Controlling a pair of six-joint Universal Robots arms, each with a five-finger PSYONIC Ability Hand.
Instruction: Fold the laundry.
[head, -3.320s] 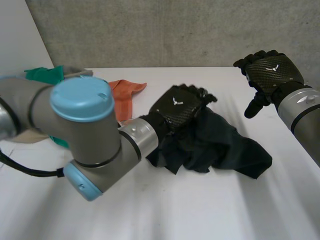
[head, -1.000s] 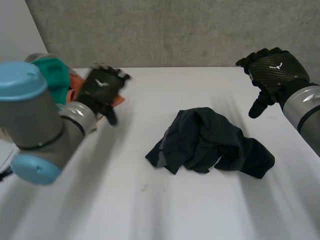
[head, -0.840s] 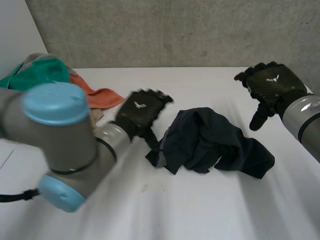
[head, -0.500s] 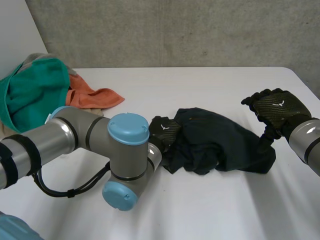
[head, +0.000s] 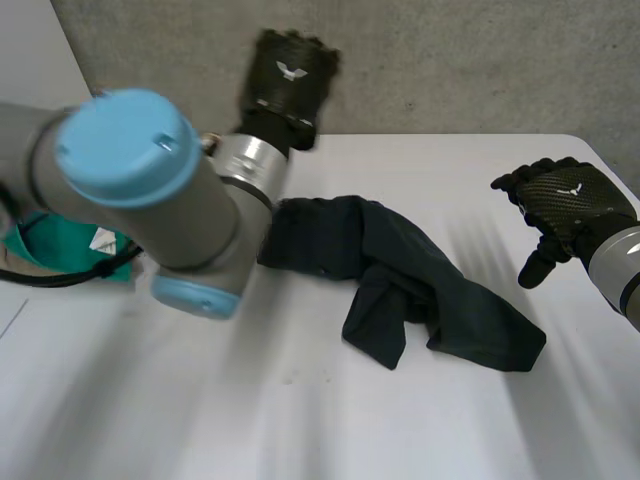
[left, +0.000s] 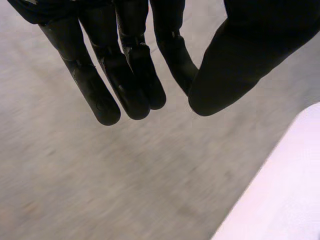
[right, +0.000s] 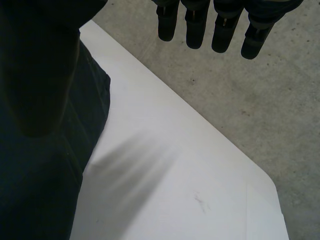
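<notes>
Dark garment (head: 400, 280) lies strung out in a crumpled, ropy band across the middle of the white table (head: 430, 170). It is soft matte cloth, deeply creased, with one end just beside the left arm's elbow and the other broad and flat toward the right hand (head: 572, 205). Left hand (head: 288, 80) is up against the rough concrete wall (head: 460, 60), well clear of the garment, fingers straight and holding nothing. Right hand hovers near the garment's far end without touching, fingers relaxed and empty; a teal cloth (head: 45, 242) sits behind the left arm.
</notes>
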